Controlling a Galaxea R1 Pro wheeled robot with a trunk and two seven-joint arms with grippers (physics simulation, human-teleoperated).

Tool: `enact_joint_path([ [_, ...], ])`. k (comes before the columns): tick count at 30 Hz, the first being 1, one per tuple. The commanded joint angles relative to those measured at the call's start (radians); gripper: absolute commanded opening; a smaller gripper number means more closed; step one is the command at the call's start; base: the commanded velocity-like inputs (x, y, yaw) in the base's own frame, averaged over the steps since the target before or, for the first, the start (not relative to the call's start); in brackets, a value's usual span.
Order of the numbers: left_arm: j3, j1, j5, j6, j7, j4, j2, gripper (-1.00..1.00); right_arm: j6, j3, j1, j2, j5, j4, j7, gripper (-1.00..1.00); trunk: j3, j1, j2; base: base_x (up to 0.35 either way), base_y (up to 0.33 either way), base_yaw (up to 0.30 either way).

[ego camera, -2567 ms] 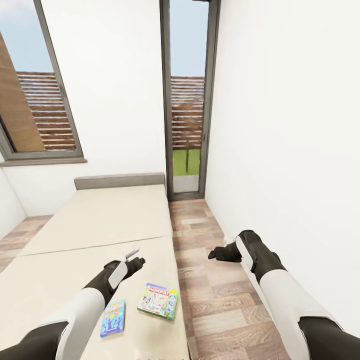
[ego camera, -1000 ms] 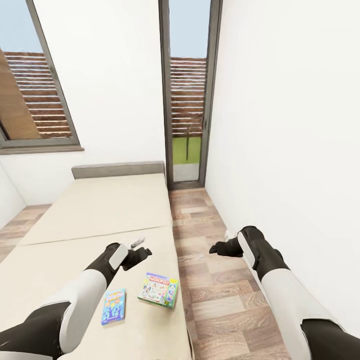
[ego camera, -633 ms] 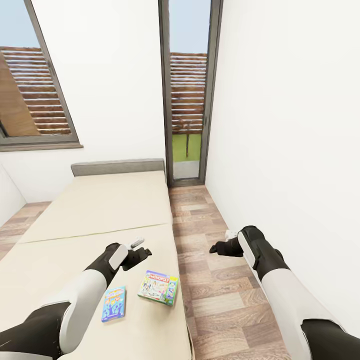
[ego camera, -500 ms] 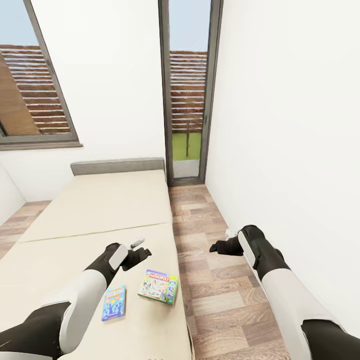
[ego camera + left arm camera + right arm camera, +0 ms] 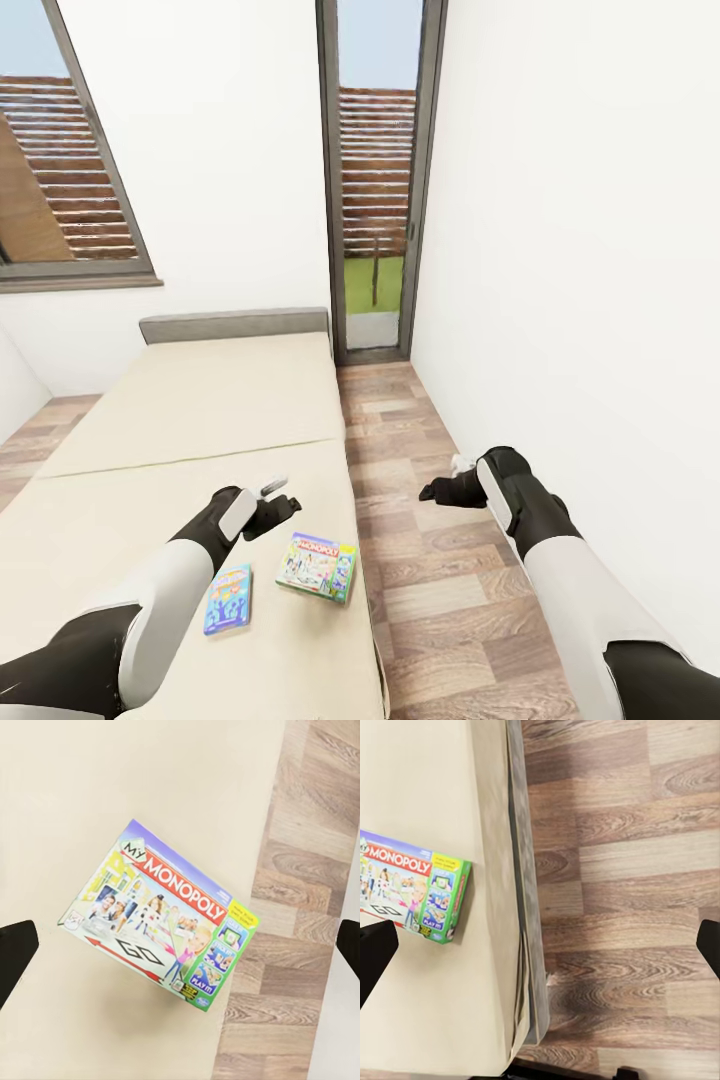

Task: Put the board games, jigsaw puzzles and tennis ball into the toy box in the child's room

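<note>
Two board games are seen on the bed [image 5: 200,420]: the Monopoly box [image 5: 317,566] lies just below the left gripper [image 5: 283,505], whose fingers are spread apart with nothing held, and the blue box [image 5: 229,599] sits a little nearer the camera beside that arm. The right gripper [image 5: 436,491] is held over the wood floor [image 5: 440,590], also open and empty.
</note>
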Motion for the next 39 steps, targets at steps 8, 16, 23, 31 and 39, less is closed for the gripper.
enact_joint_path([
  [8,0.001,0.004,-0.053,-0.058,0.019,-0.001,-0.007,1.00,0.004,-0.001,-0.001,-0.004,-0.008,-0.005,-0.004,1.00,-0.014,0.000,-0.001,0.000,0.000,0.000],
  [16,0.001,0.007,-0.078,-0.094,0.007,-0.001,-0.011,1.00,0.004,-0.001,0.001,-0.008,-0.008,-0.020,-0.004,1.00,-0.027,0.000,-0.001,0.000,0.000,0.000],
  [23,0.002,0.010,-0.082,-0.103,-0.007,-0.001,-0.010,1.00,0.004,-0.001,0.007,-0.009,-0.008,-0.034,-0.004,1.00,-0.039,0.000,-0.001,0.000,0.000,0.000],
  [31,0.004,0.014,-0.080,-0.107,-0.017,-0.001,-0.006,1.00,0.004,-0.001,0.012,-0.009,-0.008,-0.049,-0.004,1.00,-0.052,0.000,-0.001,0.000,0.000,0.000],
  [39,0.004,0.014,-0.079,-0.107,-0.036,-0.001,-0.005,1.00,0.004,-0.001,0.013,-0.009,-0.008,-0.053,-0.004,1.00,-0.065,0.000,-0.001,0.000,0.000,0.000],
])
